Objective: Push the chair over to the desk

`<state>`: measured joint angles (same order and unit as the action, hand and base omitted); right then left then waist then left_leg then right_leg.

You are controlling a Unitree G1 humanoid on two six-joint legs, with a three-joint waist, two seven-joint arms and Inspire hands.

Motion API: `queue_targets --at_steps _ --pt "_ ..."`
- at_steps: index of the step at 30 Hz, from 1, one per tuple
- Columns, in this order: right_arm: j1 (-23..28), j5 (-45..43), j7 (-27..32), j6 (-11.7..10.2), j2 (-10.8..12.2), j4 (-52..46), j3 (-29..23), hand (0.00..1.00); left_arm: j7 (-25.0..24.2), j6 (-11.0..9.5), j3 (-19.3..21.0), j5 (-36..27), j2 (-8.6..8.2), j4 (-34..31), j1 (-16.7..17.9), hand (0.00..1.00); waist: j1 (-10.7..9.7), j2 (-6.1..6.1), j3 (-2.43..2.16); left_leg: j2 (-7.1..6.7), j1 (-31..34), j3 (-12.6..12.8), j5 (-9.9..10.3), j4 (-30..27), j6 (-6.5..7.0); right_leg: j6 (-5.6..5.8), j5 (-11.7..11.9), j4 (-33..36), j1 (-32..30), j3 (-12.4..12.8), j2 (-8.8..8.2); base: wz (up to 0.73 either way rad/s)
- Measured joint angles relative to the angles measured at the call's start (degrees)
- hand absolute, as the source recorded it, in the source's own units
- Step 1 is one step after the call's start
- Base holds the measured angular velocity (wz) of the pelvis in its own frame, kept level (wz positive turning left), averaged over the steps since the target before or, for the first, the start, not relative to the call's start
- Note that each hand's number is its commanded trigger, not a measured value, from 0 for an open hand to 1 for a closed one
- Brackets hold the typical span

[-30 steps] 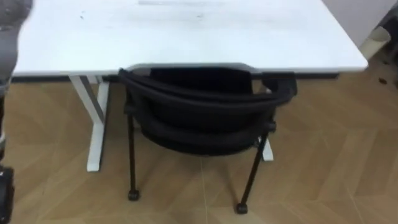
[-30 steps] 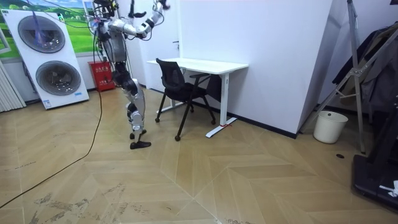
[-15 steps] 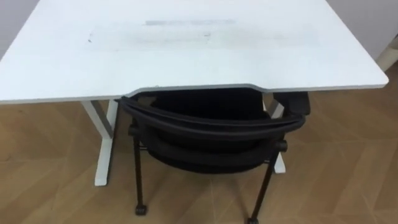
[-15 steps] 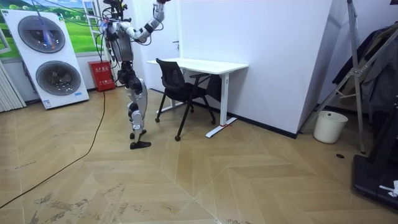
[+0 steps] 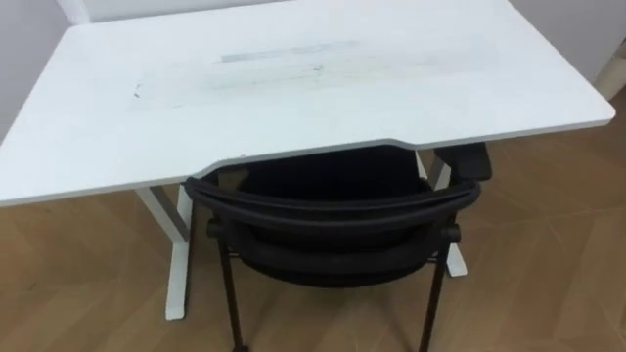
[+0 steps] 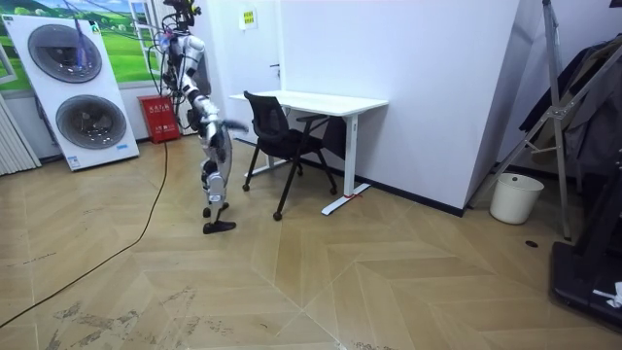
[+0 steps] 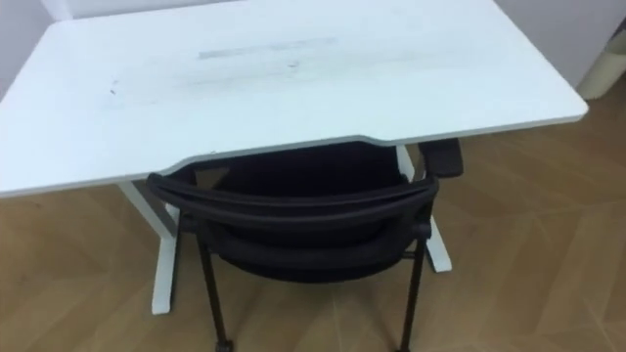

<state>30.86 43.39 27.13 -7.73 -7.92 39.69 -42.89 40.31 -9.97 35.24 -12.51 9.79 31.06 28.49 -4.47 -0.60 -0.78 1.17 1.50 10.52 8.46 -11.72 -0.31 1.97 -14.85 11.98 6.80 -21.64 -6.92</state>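
A black chair [image 5: 333,210] with a curved backrest stands with its seat tucked partly under a white desk [image 5: 293,88]. Its back faces me, and its armrest end [image 5: 469,161] shows at the right. In the room view I stand just behind the chair [image 6: 282,136], on the room view's left of it, facing the desk [image 6: 321,100]. A blurred arm [image 6: 229,126] hangs forward at waist height, close to the chair's backrest; I cannot tell if it touches.
The desk stands against a white wall. Two stacked washing machines [image 6: 73,92] and a red box [image 6: 160,117] are behind me. A white bin [image 6: 515,197] and a rack with dark clothes [image 6: 583,87] stand far off at the room view's right.
My arms were raised above my shoulders and have swung down towards the chair's back. The eye view has shifted closer to the desk. The chair stays in place.
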Motion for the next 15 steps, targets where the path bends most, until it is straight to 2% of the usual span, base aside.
queue_targets --at_steps 1,2,3,5,7,9,12,13,15 --pt "-0.4 0.3 -1.1 0.2 0.1 3.1 0.0 0.0 -1.1 0.0 -0.4 -1.0 -0.37 2.3 0.2 0.0 -0.2 -0.2 -0.15 -0.03 0.0 0.0 0.0 0.0 0.0 0.02 0.0 0.0 0.1 0.0 -0.02 0.04" --pt "-0.8 0.3 -3.3 0.2 0.2 8.9 0.6 0.0 -3.1 0.0 -1.9 -2.5 -0.44 6.9 0.4 0.0 -0.6 -0.08 -0.11 -0.09 0.0 -0.1 0.0 0.0 0.0 0.03 0.0 0.0 0.2 -0.2 -0.07 0.05" --pt "-0.8 0.2 -5.5 0.1 0.3 14.3 1.8 0.0 -5.2 0.0 -3.2 -2.9 -0.47 11.5 -0.2 0.0 -0.6 -0.35 -0.28 -0.12 0.0 -0.2 0.0 0.0 0.0 0.03 0.0 0.0 0.2 -0.3 -0.08 0.04" --pt "-1.5 -0.9 -9.2 0.4 0.6 20.2 4.0 0.0 -8.5 0.1 -6.4 -3.1 -0.55 17.3 -0.5 0.0 -0.6 -0.58 -0.46 -0.06 -0.2 0.0 0.2 -0.1 -0.02 0.03 0.0 -0.2 0.5 -0.3 -0.03 -0.02" --pt "-2.8 -1.4 -12.6 1.6 0.7 24.2 6.4 0.0 -12.6 0.9 -9.8 -3.8 -0.74 22.8 -1.7 0.0 -0.8 -0.47 -0.43 -0.05 -0.2 0.1 0.3 -0.3 0.1 0.1 0.1 -0.2 0.6 -0.1 -0.04 -0.02" --pt "-5.6 -6.0 -17.1 4.0 0.6 27.6 12.2 0.0 -18.3 2.4 -15.2 -3.7 -0.69 29.0 -4.0 0.0 -0.9 -0.22 -0.38 -0.05 -0.1 0.0 0.7 -1.0 0.16 0.12 0.1 -0.2 0.7 -0.1 0.01 0.0" --pt "-10.2 -8.2 -22.4 6.7 0.7 29.6 19.3 0.0 -24.6 4.9 -20.5 -3.7 -0.81 36.3 -7.3 0.0 -0.3 0.04 -0.28 -0.09 -0.5 0.6 0.8 -0.9 0.15 0.14 0.1 -0.3 0.7 0.5 0.14 -0.1" --pt "-11.1 -8.8 -23.2 7.3 0.7 29.6 20.8 0.0 -25.8 5.5 -21.2 -3.7 -0.84 37.4 -7.8 0.0 0.1 0.08 -0.25 -0.09 -0.6 0.8 0.9 -1.0 0.12 0.11 0.1 -0.3 0.7 0.8 0.2 -0.15" --pt "-14.4 -11.7 -25.9 9.0 0.7 29.6 23.9 0.0 -29.0 8.9 -22.0 -3.6 -1.25 39.6 -9.0 0.0 0.2 0.23 -0.13 -0.1 -0.9 1.3 1.1 -1.1 0.14 0.14 0.1 -0.6 1.0 0.8 0.21 -0.04"
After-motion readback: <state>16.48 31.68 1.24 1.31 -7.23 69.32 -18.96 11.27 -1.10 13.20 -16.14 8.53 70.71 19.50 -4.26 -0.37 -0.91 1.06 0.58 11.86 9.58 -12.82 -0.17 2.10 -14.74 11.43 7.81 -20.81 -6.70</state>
